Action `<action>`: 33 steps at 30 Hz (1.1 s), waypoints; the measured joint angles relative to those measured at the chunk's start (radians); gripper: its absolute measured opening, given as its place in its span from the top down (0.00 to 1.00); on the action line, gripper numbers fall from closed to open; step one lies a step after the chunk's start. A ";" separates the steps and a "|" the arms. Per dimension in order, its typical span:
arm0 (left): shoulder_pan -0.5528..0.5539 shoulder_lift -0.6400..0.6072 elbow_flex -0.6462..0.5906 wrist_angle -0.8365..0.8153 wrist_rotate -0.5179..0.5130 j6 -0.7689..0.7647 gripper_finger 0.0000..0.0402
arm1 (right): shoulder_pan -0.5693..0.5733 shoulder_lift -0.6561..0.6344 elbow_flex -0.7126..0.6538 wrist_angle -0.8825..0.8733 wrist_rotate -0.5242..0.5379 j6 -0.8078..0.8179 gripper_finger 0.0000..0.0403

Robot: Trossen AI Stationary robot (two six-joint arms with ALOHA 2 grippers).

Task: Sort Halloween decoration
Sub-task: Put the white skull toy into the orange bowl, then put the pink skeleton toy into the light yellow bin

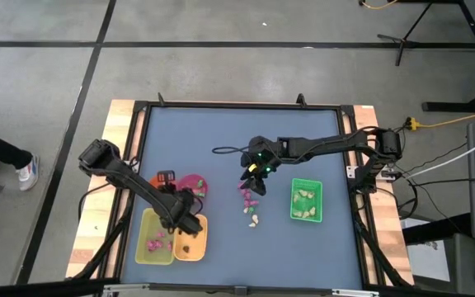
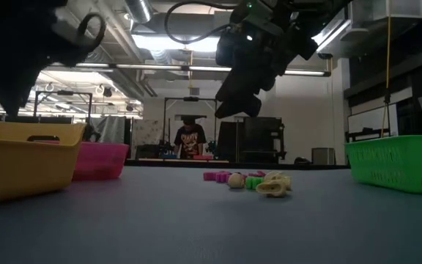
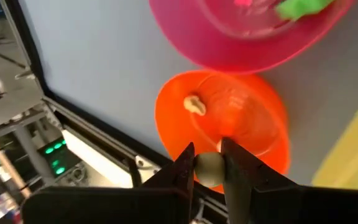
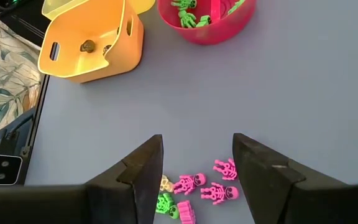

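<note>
Blue table (image 1: 221, 148): L claw (image 3: 209, 171) clamped on cream trinket (image 3: 209, 168) over orange bowl (image 3: 253, 118); R claw (image 4: 196, 163) apart above trinket pile (image 4: 197, 186)

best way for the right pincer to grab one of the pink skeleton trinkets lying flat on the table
Probably by the torso, from straight above. The magenta skeleton lies flat on the blue table, limbs spread and thin, so the middle looks like the only solid part. The right pincer is open above the pile; neighbouring trinkets lie close, so close across the narrow width.
</note>
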 joint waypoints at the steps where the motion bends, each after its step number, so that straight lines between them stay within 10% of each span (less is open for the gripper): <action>1: 0.000 0.000 -0.014 0.001 0.000 0.000 0.90 | 0.000 0.000 0.000 0.000 0.000 0.000 0.52; 33: 0.001 0.000 -0.071 0.122 -0.005 -0.062 0.59 | 0.007 0.128 0.000 0.024 0.139 -0.261 0.52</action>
